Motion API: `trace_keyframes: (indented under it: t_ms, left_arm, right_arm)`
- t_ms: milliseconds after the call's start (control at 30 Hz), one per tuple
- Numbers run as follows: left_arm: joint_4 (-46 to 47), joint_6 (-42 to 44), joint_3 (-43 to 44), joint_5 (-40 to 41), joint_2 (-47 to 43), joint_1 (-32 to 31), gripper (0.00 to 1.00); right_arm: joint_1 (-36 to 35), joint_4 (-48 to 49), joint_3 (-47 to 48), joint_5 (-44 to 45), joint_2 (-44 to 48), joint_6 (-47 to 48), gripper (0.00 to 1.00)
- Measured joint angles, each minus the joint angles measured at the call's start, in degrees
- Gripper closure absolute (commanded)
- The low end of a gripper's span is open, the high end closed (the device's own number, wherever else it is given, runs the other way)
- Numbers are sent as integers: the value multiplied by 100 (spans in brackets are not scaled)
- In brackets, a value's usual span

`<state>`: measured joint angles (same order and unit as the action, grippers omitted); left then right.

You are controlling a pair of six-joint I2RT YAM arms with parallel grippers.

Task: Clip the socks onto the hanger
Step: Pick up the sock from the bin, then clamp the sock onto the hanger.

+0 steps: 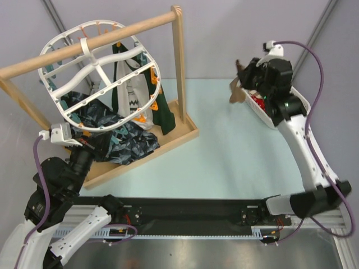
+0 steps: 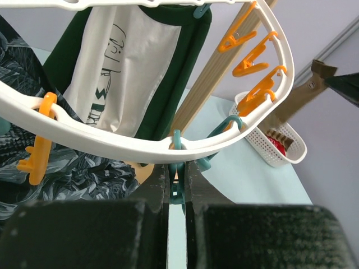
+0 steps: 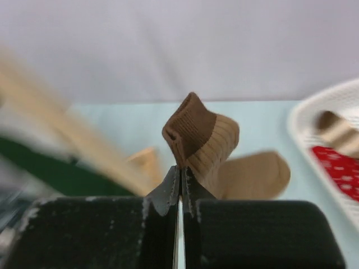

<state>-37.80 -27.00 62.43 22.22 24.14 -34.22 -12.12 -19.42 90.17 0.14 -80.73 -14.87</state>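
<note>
Right gripper (image 3: 179, 175) jaws clamped on brown sock (image 3: 199, 137) beside mesh basket (image 3: 300, 131), far right edge of surface. Left gripper (image 2: 176, 193) jaws pinching teal clip (image 2: 176, 168) on hanger (image 2: 101, 140). Sock not yet clipped; red sock (image 3: 336, 168), striped sock (image 3: 336, 130) left in basket.

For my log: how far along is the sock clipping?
Not done yet; dark patterned fabric hangs from the hanger. In hand: left gripper pinches a teal clip; right gripper holds a brown sock, unclipped. Left: a red sock and a striped sock in the basket.

Bright, even light, soft shadows; right wrist view's left background blurred.
</note>
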Motion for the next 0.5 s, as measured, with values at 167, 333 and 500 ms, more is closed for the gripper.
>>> trace_keyframes:
  t_ms: [167,333,500]
  left_arm:
    - [46,-17,0,-149,0,0,100]
    - [107,-48,0,-304,0,0,100]
    - [212,-44,0,-577,-2,2,100]
  right_arm:
    - [-1631,-883,-302,-350,1167,42,100]
    - [-3198,-1281,-922,-953,1360,-101,100]
    - [-4304,-1241,-1161,-1908,645,-225,100]
